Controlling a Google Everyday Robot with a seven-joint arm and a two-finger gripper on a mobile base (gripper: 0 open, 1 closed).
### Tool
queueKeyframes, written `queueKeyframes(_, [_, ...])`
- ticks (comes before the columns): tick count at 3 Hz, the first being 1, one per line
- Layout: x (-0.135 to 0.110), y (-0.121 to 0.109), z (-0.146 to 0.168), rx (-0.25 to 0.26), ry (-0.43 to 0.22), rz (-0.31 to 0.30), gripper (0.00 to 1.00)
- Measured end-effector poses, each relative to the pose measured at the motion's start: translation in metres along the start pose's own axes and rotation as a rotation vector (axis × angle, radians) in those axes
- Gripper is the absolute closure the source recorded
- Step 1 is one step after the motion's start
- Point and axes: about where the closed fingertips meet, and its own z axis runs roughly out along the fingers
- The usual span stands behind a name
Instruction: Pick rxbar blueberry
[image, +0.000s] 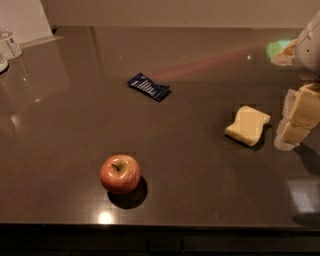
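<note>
The rxbar blueberry (149, 87) is a small flat dark navy wrapper with white lines of print. It lies flat on the dark table (200, 165), a little left of centre and towards the back. My gripper (296, 121) hangs at the right edge of the view, well above the table. It is far to the right of the bar and a little nearer the front. Nothing shows in its grasp.
A red apple (120, 173) stands near the front edge, left of centre. A pale yellow sponge-like block (247, 125) lies just left of the gripper. Clear bottles (10, 44) stand at the far left back corner. The table's front edge runs along the bottom.
</note>
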Motion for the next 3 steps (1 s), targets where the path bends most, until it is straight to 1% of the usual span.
queueKeyframes(1, [-0.006, -0.003, 0.002, 0.014, -0.009, -0.009, 0.0])
queueKeyframes(2, [-0.02, -0.015, 0.014, 0.012, -0.027, -0.023, 0.0])
queueKeyframes(3, [-0.036, -0.032, 0.033, -0.002, -0.052, -0.027, 0.0])
